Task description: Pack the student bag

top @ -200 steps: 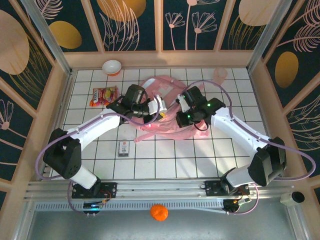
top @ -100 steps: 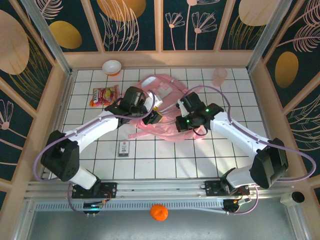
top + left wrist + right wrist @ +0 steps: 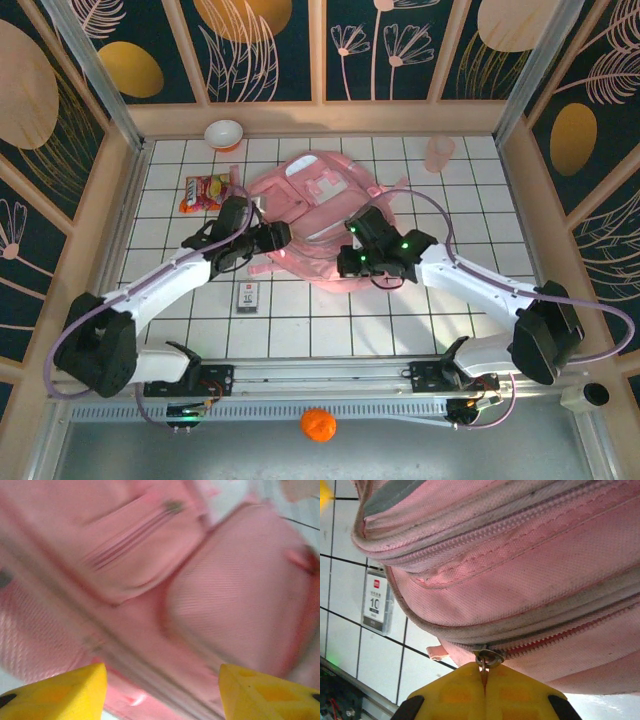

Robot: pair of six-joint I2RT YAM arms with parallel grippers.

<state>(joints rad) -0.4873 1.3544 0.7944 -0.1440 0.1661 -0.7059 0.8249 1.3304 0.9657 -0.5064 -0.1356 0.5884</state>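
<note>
The student bag (image 3: 310,190) lay slumped mid-table between the arms, soft and likely floppy (best taken by trim or zipper), the right gripper (image 3: 484,680) pinched shut on its zipper pull (image 3: 487,657) and the left gripper (image 3: 162,677) spread open close to the fabric.

soft pink student bag (image 3: 310,198), lying flat

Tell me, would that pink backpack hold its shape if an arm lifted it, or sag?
Probably floppy: the pink backpack lies slumped and creased, so it would likely sag. Its coarse weave looks grippy, not slippery. Tugged by the zipper pull pinched in the right gripper, it might slide across the tiles.
</note>
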